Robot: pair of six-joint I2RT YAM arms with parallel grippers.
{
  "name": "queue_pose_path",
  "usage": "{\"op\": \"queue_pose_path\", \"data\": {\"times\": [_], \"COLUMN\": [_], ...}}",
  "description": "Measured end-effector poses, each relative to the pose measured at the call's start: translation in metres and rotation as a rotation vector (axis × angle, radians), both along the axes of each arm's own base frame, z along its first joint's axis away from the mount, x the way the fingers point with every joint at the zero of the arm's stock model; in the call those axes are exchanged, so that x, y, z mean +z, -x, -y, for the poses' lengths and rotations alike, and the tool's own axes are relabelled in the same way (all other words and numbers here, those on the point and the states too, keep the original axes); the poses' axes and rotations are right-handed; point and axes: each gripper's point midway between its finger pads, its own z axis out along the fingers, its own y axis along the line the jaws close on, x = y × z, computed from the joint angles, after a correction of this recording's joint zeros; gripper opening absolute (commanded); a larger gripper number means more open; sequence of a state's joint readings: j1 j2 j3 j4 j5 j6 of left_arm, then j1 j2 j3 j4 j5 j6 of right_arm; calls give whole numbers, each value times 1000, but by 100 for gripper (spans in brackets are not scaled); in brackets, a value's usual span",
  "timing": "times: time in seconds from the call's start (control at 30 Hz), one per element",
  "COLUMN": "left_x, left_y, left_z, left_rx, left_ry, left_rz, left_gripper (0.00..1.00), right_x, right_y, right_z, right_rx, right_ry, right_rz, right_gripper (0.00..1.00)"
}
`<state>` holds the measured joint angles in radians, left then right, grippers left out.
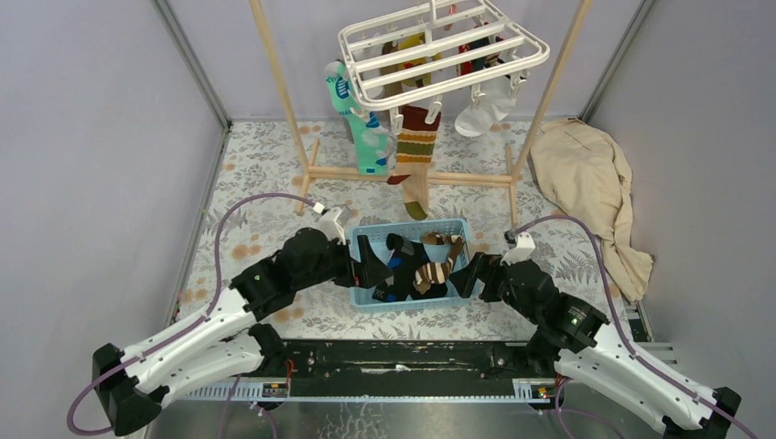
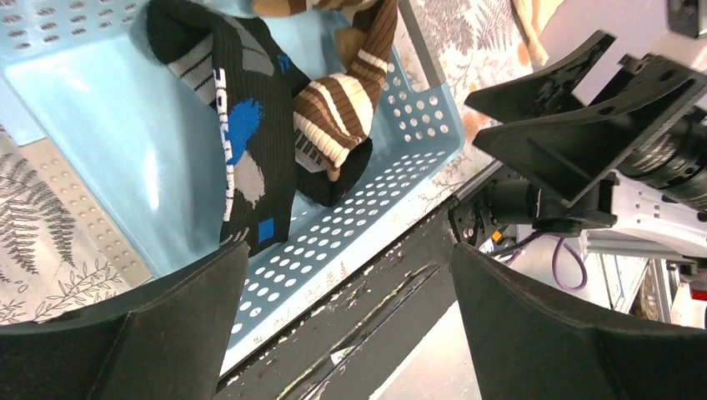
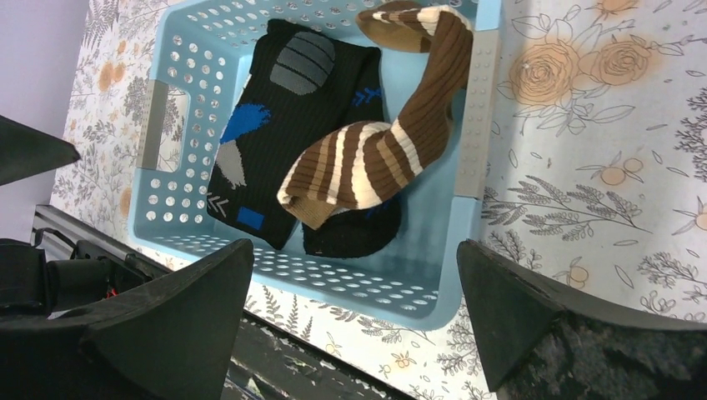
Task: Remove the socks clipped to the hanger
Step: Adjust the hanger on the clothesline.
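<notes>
Left pincer (image 1: 371,262): jaws stood wide apart, holding nothing, at the left wall of the basket (image 1: 416,304)
Right pincer (image 1: 469,273): jaws stood wide apart, empty, at the basket's right wall
Basket: light blue, perforated, by the middle of the near edge of the tabletop (image 1: 265,229)
In the basket: a brown-striped sock (image 3: 375,158) lay across a black sock (image 3: 283,125)
Hanger (image 1: 444,46): white frame, tilted, hung within the wooden rack (image 1: 476,180) toward the far edge
Socks (image 1: 416,146): several dangled from the hanger's clips, among them a teal one, a striped one and a white one
Beige cloth (image 1: 590,178): heaped by the right edge, toward the far corner
</notes>
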<state>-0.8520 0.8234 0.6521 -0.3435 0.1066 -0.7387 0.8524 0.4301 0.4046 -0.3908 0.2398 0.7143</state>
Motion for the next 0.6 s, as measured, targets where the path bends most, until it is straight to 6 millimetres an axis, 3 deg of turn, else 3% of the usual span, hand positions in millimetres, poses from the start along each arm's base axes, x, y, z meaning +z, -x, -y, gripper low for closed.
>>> {"op": "queue_pose_path", "data": {"times": [0.13,0.4,0.6], "left_x": [9,6,-5], "left_y": [-2,-9,-15], "left_z": [-8,-16,-18], "left_rx": [39,97,121], "left_ry": [17,-11,-52], "left_rz": [31,43,30], "left_gripper": [99,99,99], "right_x": [-5,-23,-12], "right_y": [-3,-11,-16], "right_z": [-9,-32,-43], "right_rx": [29,113,156], "right_ry": [12,89,86], "right_rz": [-10,-53,-24], "right_gripper": [100,100,100]}}
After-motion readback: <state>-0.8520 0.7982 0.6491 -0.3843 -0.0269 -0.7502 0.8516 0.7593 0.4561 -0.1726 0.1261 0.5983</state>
